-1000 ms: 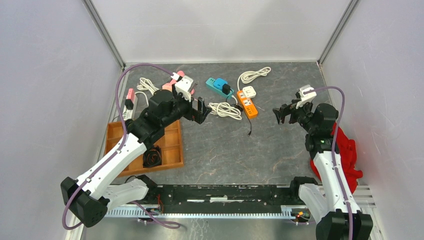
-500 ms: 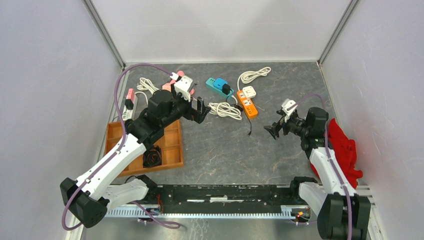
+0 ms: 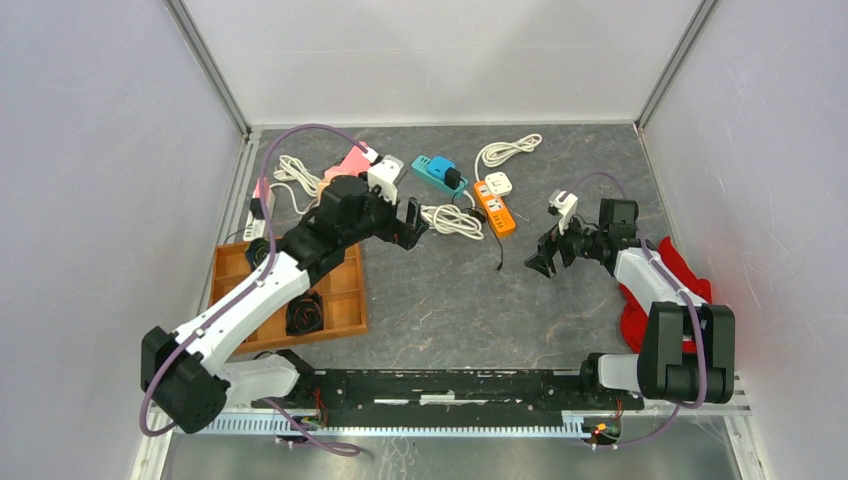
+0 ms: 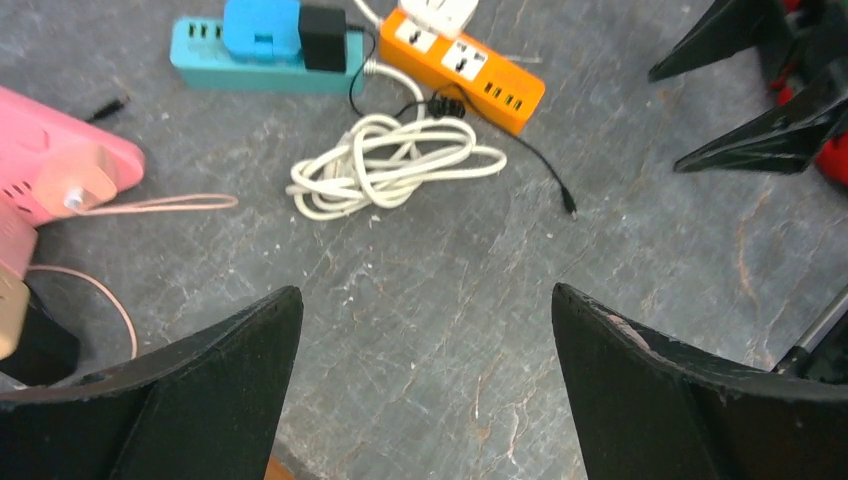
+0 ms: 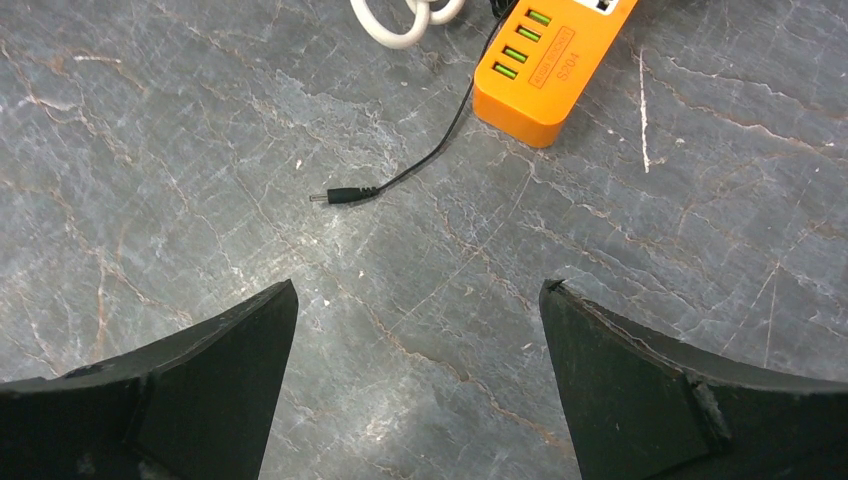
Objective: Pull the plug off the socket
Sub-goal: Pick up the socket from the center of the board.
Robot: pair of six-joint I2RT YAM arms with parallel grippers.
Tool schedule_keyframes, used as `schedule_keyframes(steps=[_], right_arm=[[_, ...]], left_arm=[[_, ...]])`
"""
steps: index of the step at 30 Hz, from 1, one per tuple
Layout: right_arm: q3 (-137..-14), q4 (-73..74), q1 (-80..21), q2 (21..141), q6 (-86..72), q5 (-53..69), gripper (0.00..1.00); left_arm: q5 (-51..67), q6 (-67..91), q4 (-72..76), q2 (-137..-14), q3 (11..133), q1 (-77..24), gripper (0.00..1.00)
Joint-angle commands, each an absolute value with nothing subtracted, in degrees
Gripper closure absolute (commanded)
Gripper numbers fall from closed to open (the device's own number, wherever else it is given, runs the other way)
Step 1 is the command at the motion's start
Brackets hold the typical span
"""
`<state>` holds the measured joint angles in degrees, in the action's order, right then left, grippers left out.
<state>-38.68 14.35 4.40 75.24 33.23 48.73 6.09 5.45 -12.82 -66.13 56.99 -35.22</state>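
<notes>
An orange power strip lies at the table's middle back with a white plug in its far end; it also shows in the left wrist view and the right wrist view. A teal strip holds a blue adapter and a black plug. My left gripper is open and empty, left of the orange strip. My right gripper is open and empty, right of and nearer than the strip, over bare table.
A coiled white cable lies between the strips, and a thin black lead with a barrel end trails from the black plug. A pink strip, a wooden tray at left and a red cloth at right.
My right gripper has swung down and left toward the table near the orange strip. My left gripper has moved slightly down. Both stayed open.
</notes>
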Motion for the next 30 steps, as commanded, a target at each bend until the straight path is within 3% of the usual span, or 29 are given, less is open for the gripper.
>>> schedule_keyframes(steps=[1,9,15,20,26,30], right_arm=[[-40.1,13.0,4.5,74.5,28.8,48.7,0.02],[-37.9,6.3,2.7,71.9,22.6,42.5,0.02],[-46.6,8.6,-6.3,78.0,21.7,31.9,0.02],[-57.6,8.8,-10.6,87.8,18.2,28.3,0.02],[-70.5,13.3,-12.9,99.5,16.7,22.4,0.02],[-71.8,13.0,-13.4,102.7,16.6,19.9,0.03]], left_arm=[[7.2,8.3,-13.0,-67.2,58.9,-35.7,0.0],[11.3,21.3,-16.2,-63.7,52.0,-35.7,0.0],[14.9,32.9,-9.0,-53.1,38.6,-35.7,0.0],[10.5,25.1,-15.4,-51.1,43.0,-35.7,0.0],[3.1,10.3,-18.9,-58.7,50.9,-35.6,0.0],[0.7,8.1,-19.5,-63.7,51.6,-35.6,0.0]])
